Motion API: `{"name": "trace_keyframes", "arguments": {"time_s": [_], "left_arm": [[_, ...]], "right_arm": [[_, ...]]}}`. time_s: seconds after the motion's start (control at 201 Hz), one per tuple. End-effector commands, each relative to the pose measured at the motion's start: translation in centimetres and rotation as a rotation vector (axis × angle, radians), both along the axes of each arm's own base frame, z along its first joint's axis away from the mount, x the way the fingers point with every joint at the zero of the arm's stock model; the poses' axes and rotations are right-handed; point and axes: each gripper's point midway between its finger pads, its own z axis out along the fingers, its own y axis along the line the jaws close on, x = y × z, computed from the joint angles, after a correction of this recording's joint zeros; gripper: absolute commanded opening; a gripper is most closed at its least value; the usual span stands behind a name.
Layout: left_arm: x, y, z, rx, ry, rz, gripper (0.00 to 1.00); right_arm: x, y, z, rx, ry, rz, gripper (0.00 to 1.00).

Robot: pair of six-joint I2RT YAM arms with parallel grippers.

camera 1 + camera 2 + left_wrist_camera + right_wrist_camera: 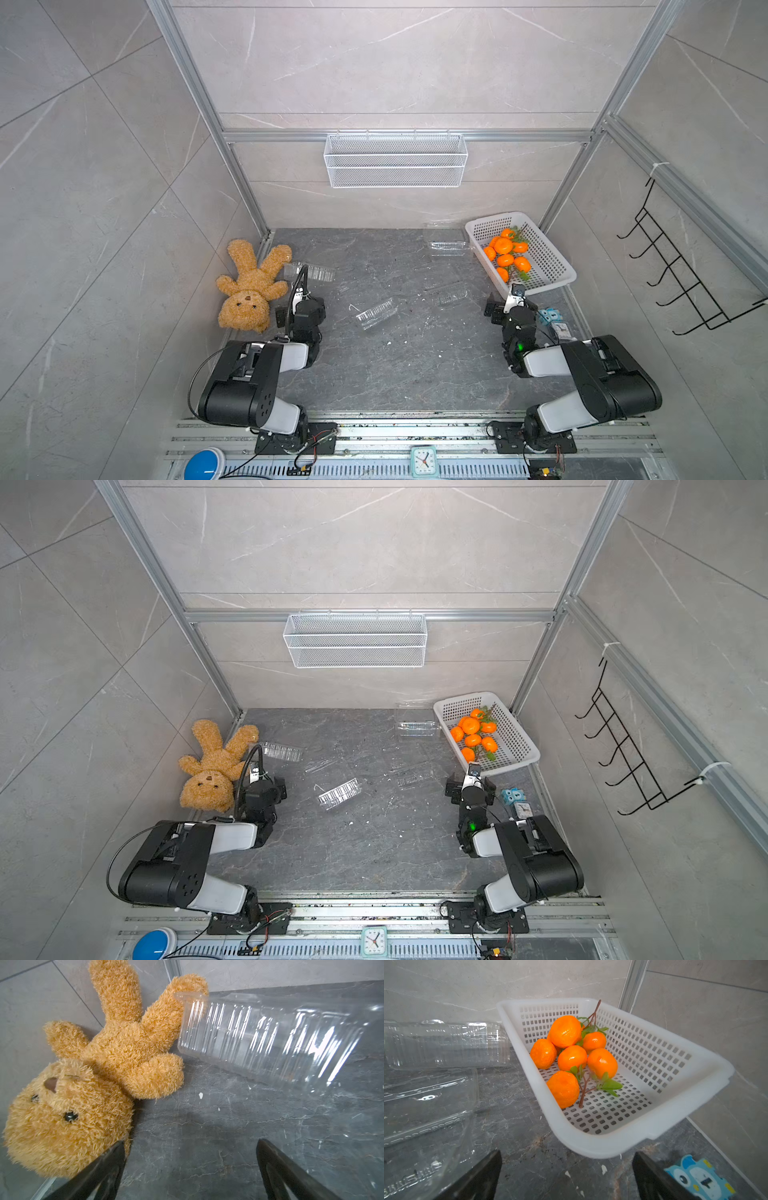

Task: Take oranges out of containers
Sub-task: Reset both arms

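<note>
Left pincer (190, 1142) spread, empty, over bare table (207, 1122); clear box (270, 1043) ahead, no fruit inside; teddy (83, 1084) close at its left. Right pincer (566, 1152) spread, empty; basket (675, 1118) just ahead holds oranges (572, 1057); two empty clear boxes (446, 1043) at its left, owl toy (699, 1178) at right. Both top views: fourth box (376, 313) ahead between pincers, empty too. Job looks done; just back off straight, high. Basket rim, teddy tight; centre roomy.
</note>
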Motion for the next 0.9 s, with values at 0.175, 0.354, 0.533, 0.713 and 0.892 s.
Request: {"name": "trace_keyframes", "arguments": {"time_s": [0.175,0.354,0.533,0.713,0.892], "left_arm": [[-0.1,-0.5,2.0,-0.024,-0.119,-0.075,1.0],[-0.8,-1.8,1.0,-0.04,-0.198,-0.204,1.0],[1.4,0.1,-0.1,-0.121,-0.039,-0.12,1.0],[1.4,0.3,-0.1,-0.122,-0.047,-0.116,1.0],[1.4,0.2,-0.2,-0.125,-0.041,-0.118,1.0]], "right_arm": [[0.7,0.2,0.6,0.016,-0.011,0.005,1.0],[0.9,0.0,0.4,0.026,0.003,0.002,1.0],[1.1,-0.1,0.3,0.033,0.014,0.003,1.0],[1.2,-0.2,0.2,0.039,0.018,0.006,1.0],[1.3,-0.2,0.2,0.048,0.025,0.013,1.0]]}}
